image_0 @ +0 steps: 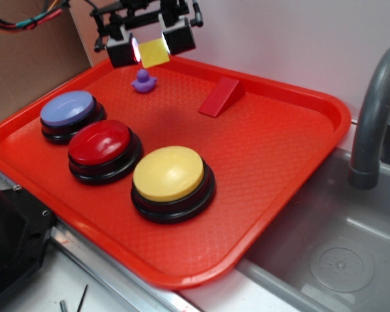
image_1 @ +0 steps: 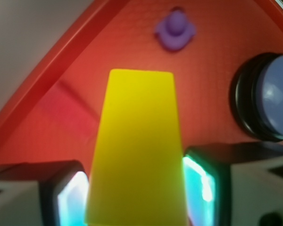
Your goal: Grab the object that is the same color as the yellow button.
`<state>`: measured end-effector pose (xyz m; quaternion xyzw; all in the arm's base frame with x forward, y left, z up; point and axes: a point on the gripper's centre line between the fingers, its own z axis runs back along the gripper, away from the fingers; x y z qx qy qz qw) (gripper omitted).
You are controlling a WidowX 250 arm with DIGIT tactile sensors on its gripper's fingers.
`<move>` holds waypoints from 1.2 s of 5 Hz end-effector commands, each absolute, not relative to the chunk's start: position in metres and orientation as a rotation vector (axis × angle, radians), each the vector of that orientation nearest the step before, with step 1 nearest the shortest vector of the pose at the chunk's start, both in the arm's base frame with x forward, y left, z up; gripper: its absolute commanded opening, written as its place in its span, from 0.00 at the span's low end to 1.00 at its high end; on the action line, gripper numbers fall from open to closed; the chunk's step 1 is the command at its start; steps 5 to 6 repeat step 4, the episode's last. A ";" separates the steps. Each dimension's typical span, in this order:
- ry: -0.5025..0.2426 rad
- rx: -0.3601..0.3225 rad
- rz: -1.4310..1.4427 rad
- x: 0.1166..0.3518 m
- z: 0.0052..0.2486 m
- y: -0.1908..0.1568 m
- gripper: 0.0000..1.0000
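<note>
My gripper [image_0: 153,49] is shut on the small yellow block [image_0: 154,52] and holds it in the air above the far left corner of the red tray [image_0: 279,149]. In the wrist view the yellow block [image_1: 139,150] fills the gap of the gripper [image_1: 137,197], pressed between the two glowing pads [image_1: 71,200]. The large yellow button [image_0: 169,174] on its black base sits at the tray's front, well below and in front of the gripper.
A purple duck [image_0: 143,81] stands just under the gripper; it also shows in the wrist view [image_1: 175,31]. A red wedge [image_0: 221,96] lies to the right. A red button [image_0: 100,142] and a lavender-blue button [image_0: 68,108] sit left. A grey faucet [image_0: 377,110] and sink are at right.
</note>
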<state>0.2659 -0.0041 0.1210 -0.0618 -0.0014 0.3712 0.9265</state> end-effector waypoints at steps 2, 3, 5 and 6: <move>-0.151 -0.185 0.471 0.234 0.224 -0.020 0.00; -0.136 -0.182 0.479 0.236 0.226 -0.019 0.00; -0.120 -0.169 0.611 0.245 0.223 -0.005 0.00; -0.120 -0.169 0.611 0.245 0.223 -0.005 0.00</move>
